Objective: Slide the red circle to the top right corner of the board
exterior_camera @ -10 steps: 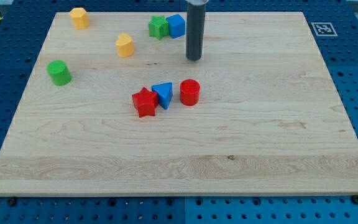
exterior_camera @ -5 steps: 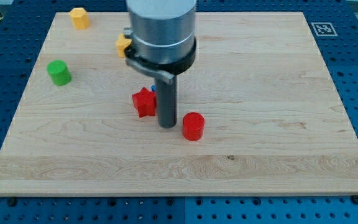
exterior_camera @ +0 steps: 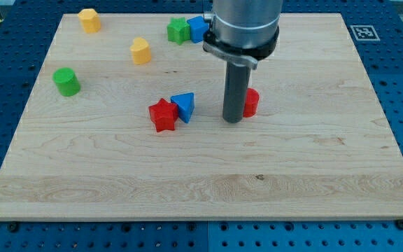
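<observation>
The board (exterior_camera: 313, 196) is a wide wooden slab, and its far right corner, the goal, lies well away from the action. My arm's grey housing (exterior_camera: 245, 24) hangs over the middle, and the dark rod drops from it to my tip (exterior_camera: 233, 120). There are no jaws to open or close here, and nothing is held; the rod only pushes.

The red circle (exterior_camera: 251, 102) sits near the board's centre, touching or just beside the rod on its right and partly hidden behind it. To push well, I judge the tip should stay on the circle's near-left side, so the line from tip through block aims at the far right corner, with small corrections if the block slips off to one side.

The circle is a short upright cylinder, its axis vertical, so it has no facing and no long side along the board.

The red star (exterior_camera: 163, 115) and blue triangle (exterior_camera: 184, 106) lie left of the tip, apart from it, outside the intended path.
</observation>
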Motion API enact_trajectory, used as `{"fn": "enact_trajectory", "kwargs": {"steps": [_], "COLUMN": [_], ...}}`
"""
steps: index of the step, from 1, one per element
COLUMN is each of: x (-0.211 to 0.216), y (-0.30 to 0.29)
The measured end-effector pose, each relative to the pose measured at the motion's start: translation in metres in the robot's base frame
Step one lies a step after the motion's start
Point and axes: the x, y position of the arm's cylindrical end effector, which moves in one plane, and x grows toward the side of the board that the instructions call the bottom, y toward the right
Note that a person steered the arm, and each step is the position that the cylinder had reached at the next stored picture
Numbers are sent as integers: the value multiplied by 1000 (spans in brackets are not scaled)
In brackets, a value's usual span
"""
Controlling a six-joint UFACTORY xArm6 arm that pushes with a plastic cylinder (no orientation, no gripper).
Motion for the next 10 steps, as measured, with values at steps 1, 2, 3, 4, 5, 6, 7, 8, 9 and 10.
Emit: {"fn": "enact_trajectory", "kwargs": {"steps": [1,2,3,4,5,6,7,8,9,10], "x": [-14,-29,-46,-66,-81,-95,-114,-118,-118,-118], "y": [26,51,70,79,92,102,105,112,126,141]}}
